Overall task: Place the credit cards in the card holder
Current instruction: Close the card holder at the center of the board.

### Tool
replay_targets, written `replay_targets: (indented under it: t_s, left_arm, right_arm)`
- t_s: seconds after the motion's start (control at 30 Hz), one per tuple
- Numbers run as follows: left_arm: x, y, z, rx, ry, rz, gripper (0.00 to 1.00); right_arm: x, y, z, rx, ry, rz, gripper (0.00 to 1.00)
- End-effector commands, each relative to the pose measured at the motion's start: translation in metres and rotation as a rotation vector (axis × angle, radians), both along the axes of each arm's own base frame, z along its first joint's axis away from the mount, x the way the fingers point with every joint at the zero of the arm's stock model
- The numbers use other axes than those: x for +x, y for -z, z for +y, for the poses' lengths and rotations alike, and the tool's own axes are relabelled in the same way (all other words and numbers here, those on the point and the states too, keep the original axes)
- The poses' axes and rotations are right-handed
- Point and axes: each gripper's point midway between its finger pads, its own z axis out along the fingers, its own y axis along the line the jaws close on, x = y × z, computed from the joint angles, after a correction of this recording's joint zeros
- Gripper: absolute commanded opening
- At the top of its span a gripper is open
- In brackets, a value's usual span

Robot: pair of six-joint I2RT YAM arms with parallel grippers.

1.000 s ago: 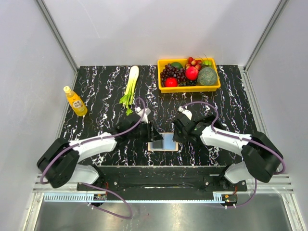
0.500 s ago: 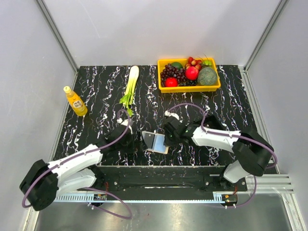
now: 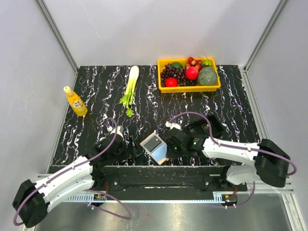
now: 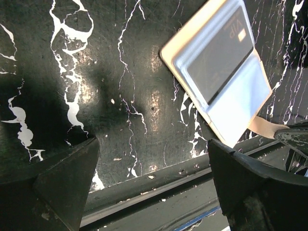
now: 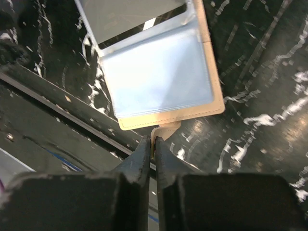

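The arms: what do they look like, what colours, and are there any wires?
Both arms, left and right, have white shells with chunky black joints. A purple cable loops along each one. The left gripper and right gripper have matte black, wedge-shaped fingers. No markings show.

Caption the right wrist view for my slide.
Right claw shut on the clasp tab of the open card holder, dark card inside.

One card holder (image 3: 155, 146), with one dark card (image 4: 220, 57) in it. One yellow bottle (image 3: 75, 101), one green stalk (image 3: 130, 88), one yellow tray (image 3: 188, 88) of fruit, all on one marbled surface (image 3: 231, 110). Two tools: left tool (image 4: 154, 168), right tool (image 5: 154, 144).
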Motion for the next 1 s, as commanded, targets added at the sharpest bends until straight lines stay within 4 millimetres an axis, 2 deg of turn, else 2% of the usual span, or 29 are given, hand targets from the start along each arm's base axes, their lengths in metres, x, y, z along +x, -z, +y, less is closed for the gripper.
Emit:
replay_targets:
  t_s: [0.0, 0.03, 0.1, 0.2, 0.27, 0.33, 0.47, 0.5, 0.57, 0.7, 0.97]
  left_arm:
    - [0.012, -0.016, -0.013, -0.050, 0.003, -0.049, 0.99]
    - [0.015, -0.016, -0.015, -0.041, 0.014, -0.051, 0.99]
    - [0.021, -0.019, -0.019, -0.017, 0.039, -0.062, 0.99]
    - [0.033, -0.026, -0.028, -0.001, 0.077, -0.101, 0.99]
    - [0.042, -0.031, -0.034, 0.022, 0.107, -0.123, 0.99]
    - [0.052, -0.035, -0.038, 0.041, 0.123, -0.141, 0.99]
    - [0.070, -0.035, -0.049, 0.006, 0.186, -0.140, 0.99]
    - [0.082, -0.034, -0.055, -0.001, 0.225, -0.157, 0.99]
    - [0.086, -0.034, -0.064, -0.023, 0.271, -0.175, 0.99]
    - [0.080, -0.018, -0.079, -0.066, 0.351, -0.088, 0.99]
    - [0.061, 0.006, -0.081, -0.121, 0.362, -0.007, 0.99]
  right_arm:
    - [-0.001, 0.003, -0.031, -0.036, 0.164, -0.005, 0.29]
    - [0.002, 0.001, -0.039, -0.057, 0.208, -0.017, 0.44]
    - [0.007, -0.005, -0.045, -0.040, 0.288, -0.030, 0.60]
    - [0.012, -0.009, -0.050, 0.024, 0.442, -0.014, 0.66]
    - [0.011, -0.006, -0.047, 0.076, 0.490, 0.028, 0.66]
    - [0.011, 0.007, -0.052, 0.083, 0.562, 0.090, 0.66]
    - [0.012, 0.013, -0.040, 0.149, 0.556, 0.151, 0.66]
    - [0.016, 0.018, -0.039, 0.175, 0.567, 0.178, 0.67]
    - [0.021, 0.023, -0.038, 0.224, 0.577, 0.187, 0.67]
    - [0.026, 0.027, -0.031, 0.280, 0.587, 0.234, 0.65]
    - [0.019, 0.041, -0.015, 0.252, 0.539, 0.324, 0.65]
